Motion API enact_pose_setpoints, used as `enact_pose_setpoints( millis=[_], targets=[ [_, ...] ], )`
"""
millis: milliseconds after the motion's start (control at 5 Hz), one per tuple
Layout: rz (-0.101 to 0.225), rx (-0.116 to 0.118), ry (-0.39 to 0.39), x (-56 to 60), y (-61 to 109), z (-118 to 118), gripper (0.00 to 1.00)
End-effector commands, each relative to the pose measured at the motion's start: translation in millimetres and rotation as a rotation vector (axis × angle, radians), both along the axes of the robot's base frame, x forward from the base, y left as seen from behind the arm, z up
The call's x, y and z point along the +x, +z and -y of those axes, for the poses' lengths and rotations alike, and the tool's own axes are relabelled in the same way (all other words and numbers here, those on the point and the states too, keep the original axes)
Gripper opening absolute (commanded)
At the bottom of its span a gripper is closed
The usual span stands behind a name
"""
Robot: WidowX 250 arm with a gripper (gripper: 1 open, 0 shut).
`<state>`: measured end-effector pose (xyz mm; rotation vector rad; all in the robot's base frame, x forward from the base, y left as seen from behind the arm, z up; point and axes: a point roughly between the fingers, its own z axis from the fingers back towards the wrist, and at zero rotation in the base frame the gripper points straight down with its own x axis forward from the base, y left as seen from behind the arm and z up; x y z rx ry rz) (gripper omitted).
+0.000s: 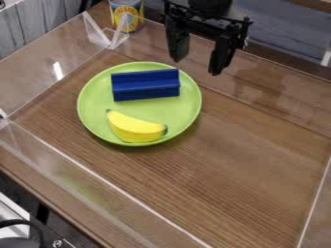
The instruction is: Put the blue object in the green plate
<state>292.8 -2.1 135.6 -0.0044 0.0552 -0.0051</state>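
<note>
The blue object point(143, 83) is a dark blue block lying flat in the far half of the round green plate point(93, 103). A yellow banana-shaped piece point(135, 127) lies in the plate's near half. My gripper point(196, 58) hangs above the table to the right of and behind the plate, pointing down. Its two black fingers point(220, 56) stand wide apart with nothing between them, so it is open and clear of the block.
The wooden table is ringed by low clear plastic walls point(97, 37). A yellow can point(126, 15) stands beyond the far wall at the back. Bare wood point(246, 145) stretches to the right of and in front of the plate.
</note>
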Motion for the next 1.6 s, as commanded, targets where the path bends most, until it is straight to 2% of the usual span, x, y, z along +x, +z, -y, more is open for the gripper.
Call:
enact_pose_setpoints(
  millis=[0, 200, 600, 1000, 1400],
  targets=[
    [0.005, 0.000, -0.024, 2.9, 4.7, -4, 1.00],
    [0.014, -0.002, -0.051, 6.3, 10.4, -8, 1.00],
    [0.034, -0.013, -0.023, 1.5, 19.5, -9, 1.00],
    [0.048, -0.023, 0.092, -2.9, 8.9, 8, 1.00],
    [0.069, -0.025, 0.067, 9.1, 1.9, 1, 1.00]
  ],
)
